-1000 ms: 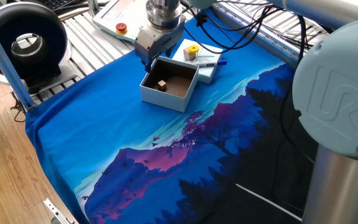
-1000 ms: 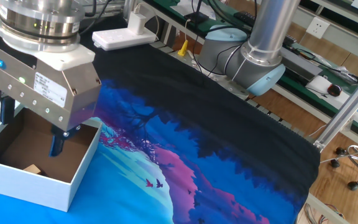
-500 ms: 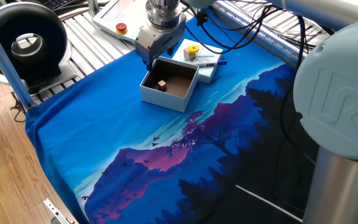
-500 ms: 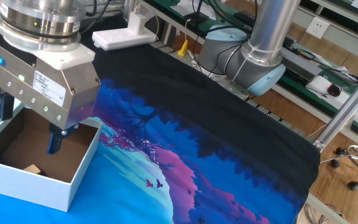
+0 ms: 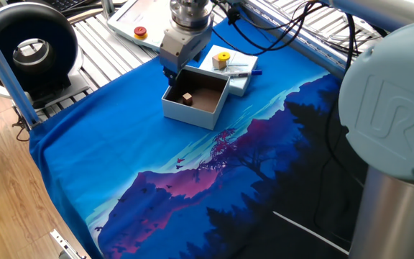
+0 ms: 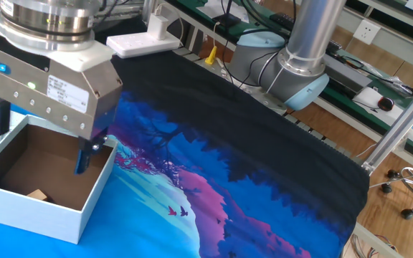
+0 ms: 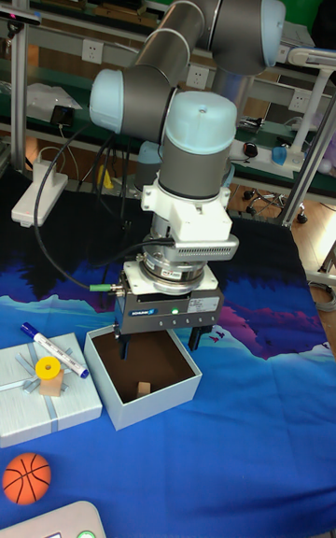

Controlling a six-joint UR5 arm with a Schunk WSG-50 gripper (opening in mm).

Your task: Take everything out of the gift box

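The gift box [image 5: 191, 114] stands open on the blue cloth, and one small wooden cube [image 5: 187, 98] lies on its brown floor. The tall fixed view shows the same cube [image 7: 143, 389] near the front wall of the box [image 7: 157, 405]. My gripper [image 7: 159, 344] hangs open and empty over the far side of the box, its fingers [image 6: 82, 155] spread nearly as wide as the box. Beside the box, the flat lid [image 7: 73, 400] carries a yellow disc [image 7: 48, 369] on top of another wooden cube, plus a blue-and-white pen [image 7: 54, 349]. An orange ball [image 7: 26, 477] rests on the cloth.
A white pendant with a red button [image 5: 141, 32] lies beyond the cloth's far edge. A black round device [image 5: 27, 50] sits off the table corner. The arm's base [image 6: 292, 72] stands at the cloth's near right side, with a power strip [image 6: 145, 43] beside it.
The gripper has risen a little above the box and shifted slightly sideways, now open wider. The cube in the box and the items on the lid have not moved.
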